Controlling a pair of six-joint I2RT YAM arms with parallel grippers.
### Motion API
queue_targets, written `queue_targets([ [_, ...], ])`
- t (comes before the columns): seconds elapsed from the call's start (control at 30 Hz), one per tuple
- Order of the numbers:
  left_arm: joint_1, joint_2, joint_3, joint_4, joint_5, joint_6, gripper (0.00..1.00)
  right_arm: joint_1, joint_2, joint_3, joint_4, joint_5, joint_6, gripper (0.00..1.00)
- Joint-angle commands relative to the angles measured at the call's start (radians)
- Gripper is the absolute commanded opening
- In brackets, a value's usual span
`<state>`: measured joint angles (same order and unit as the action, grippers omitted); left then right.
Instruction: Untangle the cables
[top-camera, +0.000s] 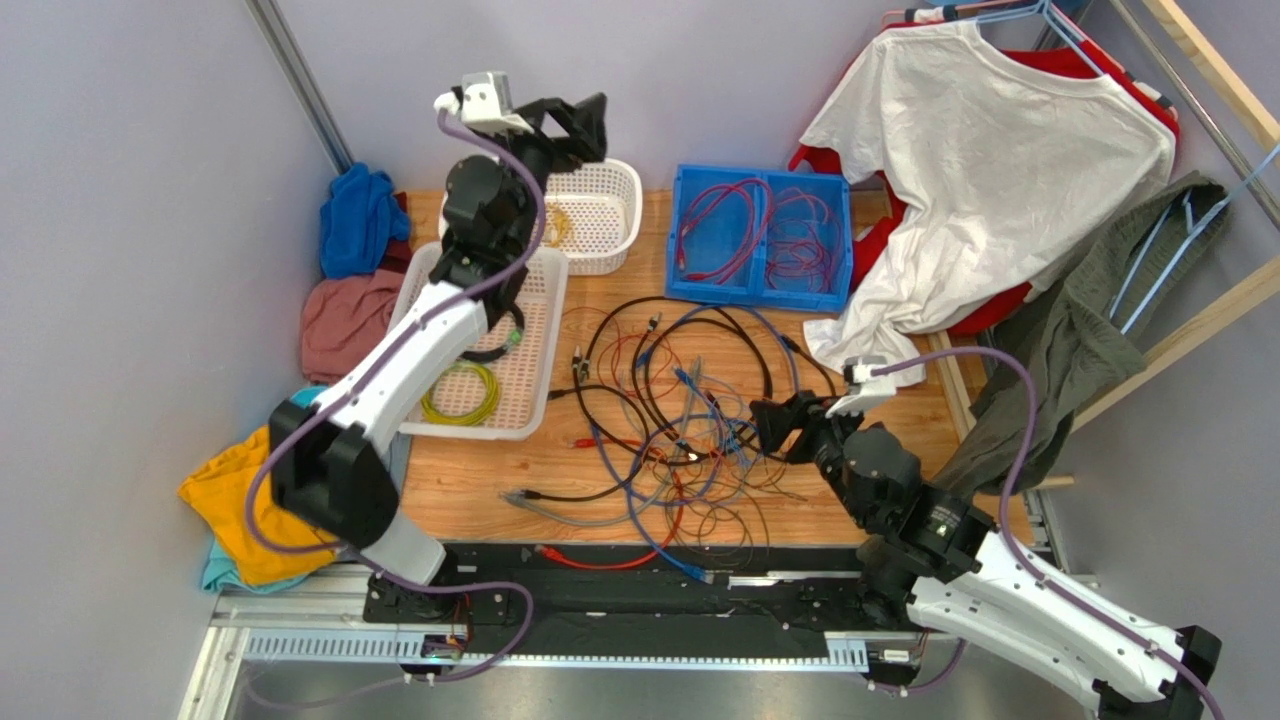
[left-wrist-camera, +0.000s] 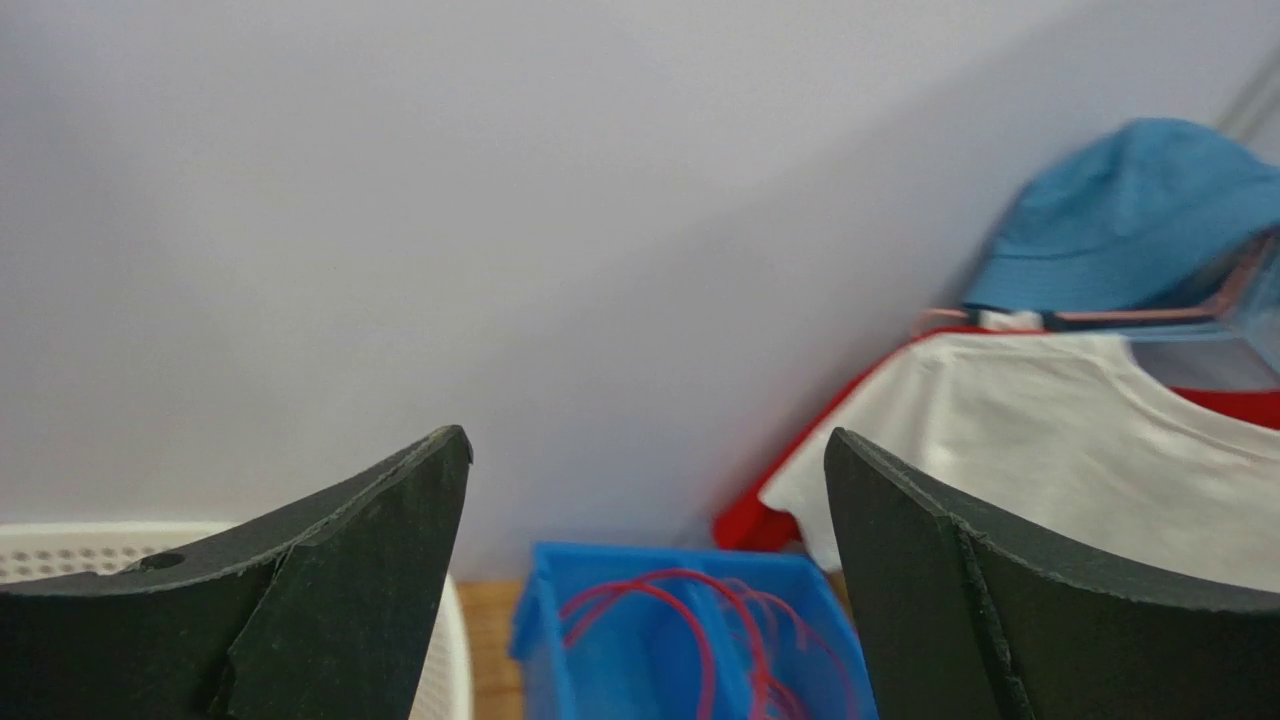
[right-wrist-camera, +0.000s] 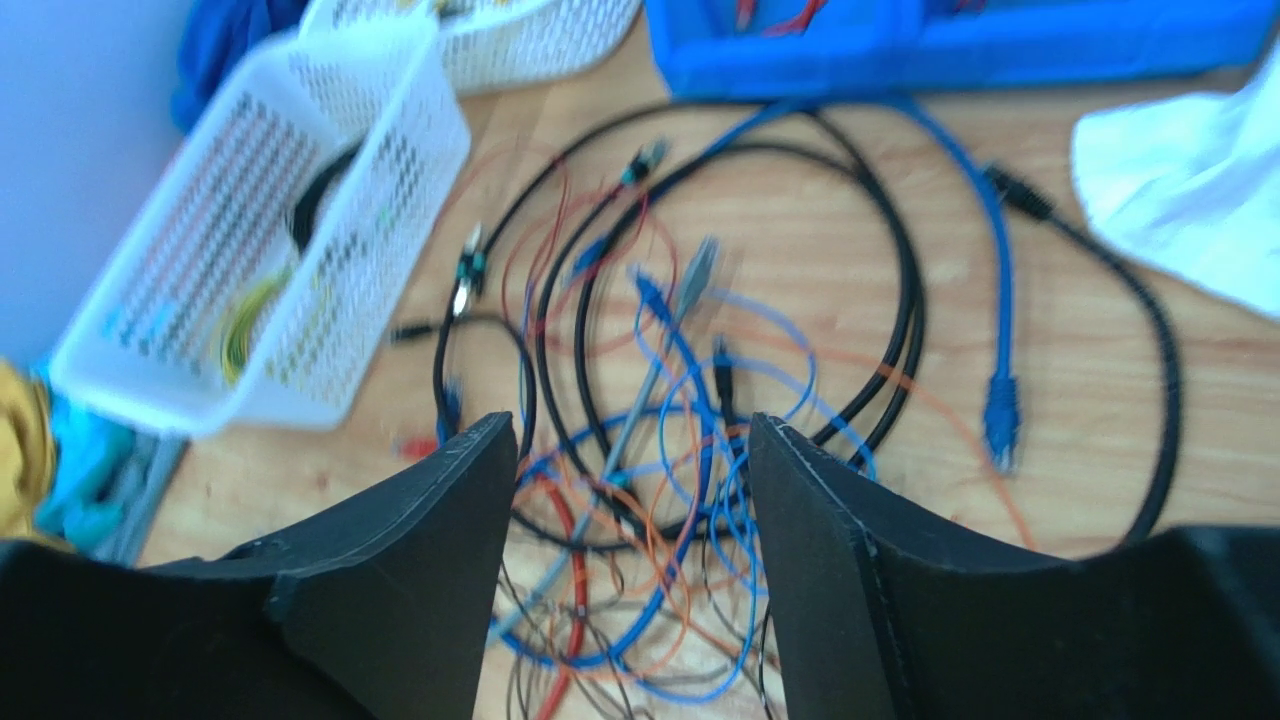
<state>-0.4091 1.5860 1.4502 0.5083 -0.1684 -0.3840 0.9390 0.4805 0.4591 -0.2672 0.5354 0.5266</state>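
A tangle of thin cables (top-camera: 684, 413), black, blue, orange and red with small plugs, lies on the middle of the wooden table. In the right wrist view the cables (right-wrist-camera: 661, 375) spread out ahead of and below the fingers. My right gripper (top-camera: 774, 425) is open and empty, well above the tangle's right edge; its fingers (right-wrist-camera: 436, 555) frame blue and orange wires. My left gripper (top-camera: 586, 128) is open and empty, raised high at the back above the small white basket (top-camera: 598, 210), far from the tangle. Between its fingers (left-wrist-camera: 376, 585) the blue bin (left-wrist-camera: 676, 630) shows.
A long white basket (top-camera: 534, 368) at the left holds black and yellow-green coils. A blue bin (top-camera: 691, 270) at the back holds red wires. Clothes hang on a rack (top-camera: 992, 165) at the right. Cloths (top-camera: 353, 270) lie off the table's left edge.
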Motion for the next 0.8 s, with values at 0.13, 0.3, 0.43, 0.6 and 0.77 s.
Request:
queue_targets([
  [0.13,-0.257,-0.238,-0.436,-0.255,-0.14,-0.197,0.97,-0.023,0.159,0.154,0.01,0.065,0.024,0.62],
  [0.3,-0.41,-0.358,-0.553,-0.401,-0.215,-0.24,0.97,-0.023,0.306,0.173,0.017,-0.096,0.032,0.61],
  [0.43,-0.453,-0.429,-0.616,-0.477,-0.241,-0.286,0.98,-0.022,0.438,0.139,0.037,-0.245,0.024,0.59],
  [0.6,-0.461,-0.492,-0.663,-0.564,-0.25,-0.323,0.98,-0.017,0.552,0.102,0.124,-0.298,0.009,0.62],
  [0.77,-0.461,-0.531,-0.721,-0.576,-0.249,-0.342,0.97,-0.017,0.694,0.131,0.111,-0.264,-0.005,0.63],
])
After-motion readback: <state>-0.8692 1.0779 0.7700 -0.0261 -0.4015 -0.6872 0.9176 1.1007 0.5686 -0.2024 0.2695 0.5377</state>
